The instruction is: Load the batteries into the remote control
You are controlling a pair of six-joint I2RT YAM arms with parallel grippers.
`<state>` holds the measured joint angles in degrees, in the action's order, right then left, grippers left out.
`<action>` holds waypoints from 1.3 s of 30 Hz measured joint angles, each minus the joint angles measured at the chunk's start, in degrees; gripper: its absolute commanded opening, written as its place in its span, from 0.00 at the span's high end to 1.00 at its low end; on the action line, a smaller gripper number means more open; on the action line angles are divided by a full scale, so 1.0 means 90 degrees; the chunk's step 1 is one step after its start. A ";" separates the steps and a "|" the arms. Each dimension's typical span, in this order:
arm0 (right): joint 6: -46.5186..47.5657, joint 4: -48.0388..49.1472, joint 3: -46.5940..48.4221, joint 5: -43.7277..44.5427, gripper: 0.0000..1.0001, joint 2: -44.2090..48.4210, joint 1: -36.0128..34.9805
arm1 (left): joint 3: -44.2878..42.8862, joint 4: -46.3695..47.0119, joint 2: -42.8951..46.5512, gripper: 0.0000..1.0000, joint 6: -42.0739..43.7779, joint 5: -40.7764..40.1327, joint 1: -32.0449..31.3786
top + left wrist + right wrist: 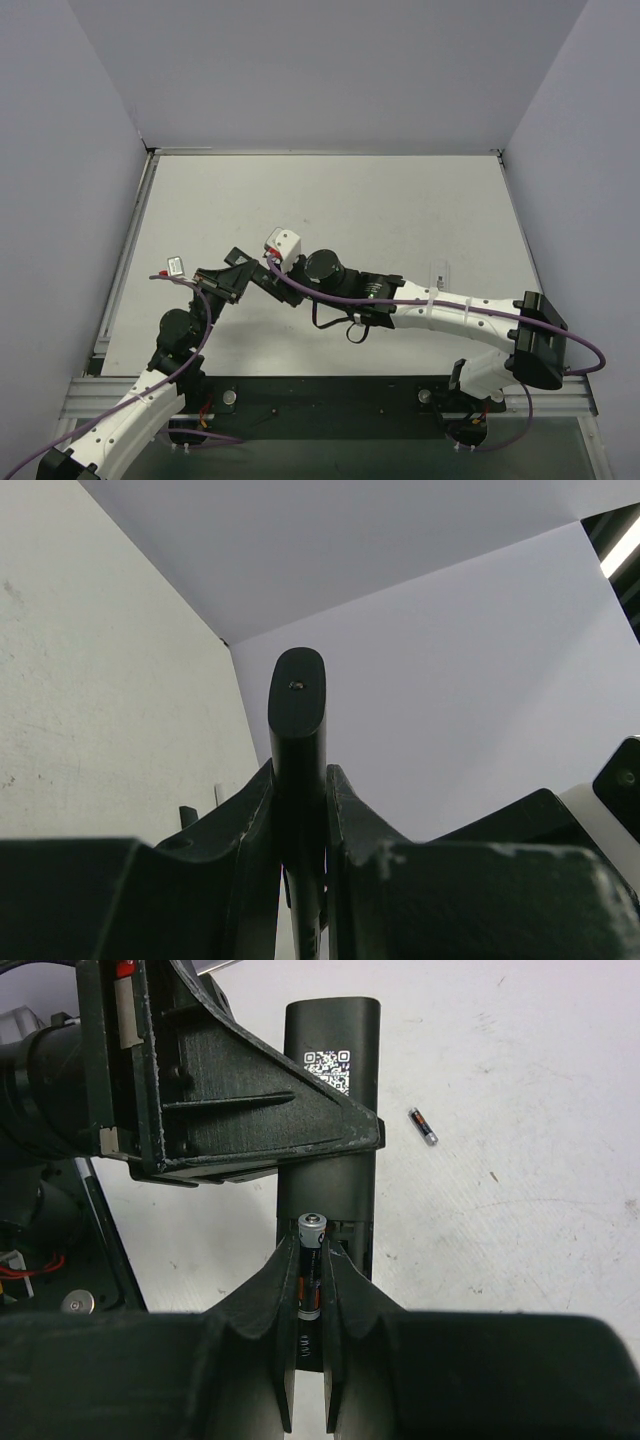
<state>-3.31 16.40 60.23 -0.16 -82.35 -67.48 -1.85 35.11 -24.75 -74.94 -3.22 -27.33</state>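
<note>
The left gripper [298,790] is clamped on the dark remote control [297,705]. The right gripper [311,1260] is closed on a battery [311,1232], whose pale tip sits just at the inner edge of the remote control's open battery bay. A second battery [423,1126] lies on the table [520,1210], right of the remote control and apart from it.

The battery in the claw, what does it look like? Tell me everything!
The battery is a slim dark cylinder with orange markings and a silver tip. It is pinched in the shut right claw, its lower end showing between the fingertips, tip pointing toward the black remote just ahead. Whether they touch is unclear.
</note>
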 measured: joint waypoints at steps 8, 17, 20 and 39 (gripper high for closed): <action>-0.0017 -0.0304 0.0284 -0.0124 1.00 -0.0168 0.0002 | 0.0000 -0.0024 0.0000 1.00 -0.0138 -0.0049 0.0000; -0.0024 -0.0532 0.0313 -0.0121 1.00 -0.0209 0.0002 | 0.0000 -0.0170 0.0000 1.00 -0.0165 -0.0073 0.0000; -0.0063 -0.0602 0.0340 -0.0121 0.99 -0.0209 0.0002 | 0.0000 -0.0172 0.0000 1.00 -0.0177 -0.0073 0.0000; -0.0423 -0.0899 0.0525 -0.0121 0.86 -0.0301 0.0002 | 0.0000 -0.0216 -0.0007 1.00 -0.0274 -0.0070 0.0000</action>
<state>-7.11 8.32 64.95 -1.26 -85.06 -67.46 -1.85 33.17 -24.82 -77.41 -3.86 -27.33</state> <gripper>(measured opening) 0.129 0.265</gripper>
